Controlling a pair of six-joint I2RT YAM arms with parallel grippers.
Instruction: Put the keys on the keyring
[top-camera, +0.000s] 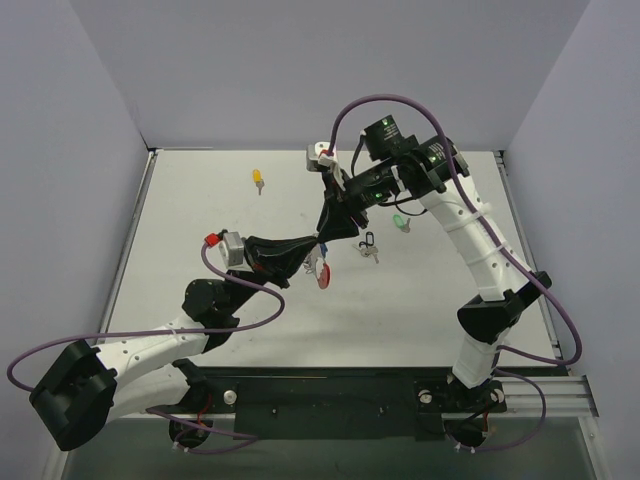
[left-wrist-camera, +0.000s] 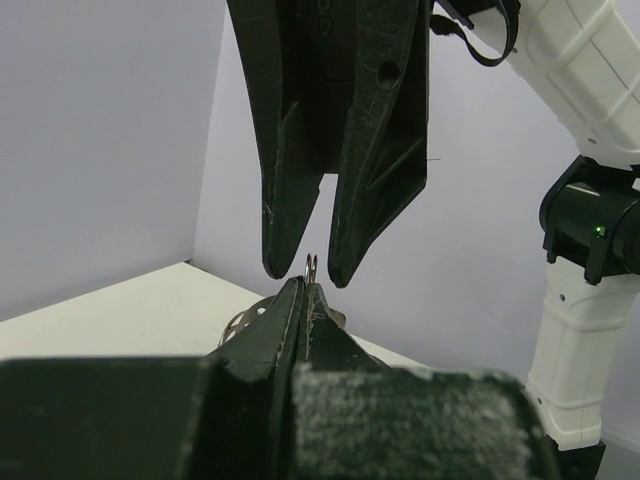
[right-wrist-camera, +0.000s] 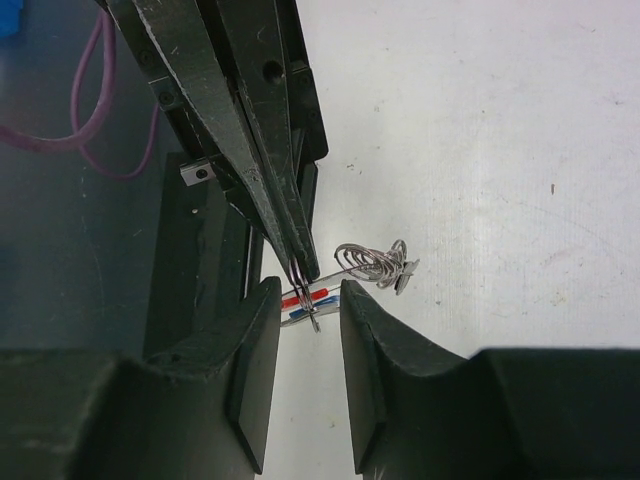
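— Keyring (top-camera: 322, 272), the silver metal loop with the red curved section: where is it?
— Near the middle of the white desk (top-camera: 200, 230), pinched in the left end effector (left-wrist-camera: 305, 290). Those black fingers are clenched on the thin wire, and a small bend of it pokes up just past their tips. Seen from above, the red section hangs just below that grip.
— And the right end effector (right-wrist-camera: 305, 300)?
— Released. It comes down from the far side, its two fingers apart and standing on either side of the wire bend without pressing on it.
— Anything between those fingers?
— In the right wrist view, a short red piece and a short blue piece (right-wrist-camera: 297, 313) lie side by side there. I cannot tell whether the blue one is a key head. A cluster of small silver rings (right-wrist-camera: 372, 262) dangles just beside them.
— The other keys?
— A yellow-headed silver key (top-camera: 258, 180) lies well apart on the far left of the desk. A green-headed key (top-camera: 400, 222) and a dark-headed key (top-camera: 368, 241) lie near each other, just right of the two end effectors.
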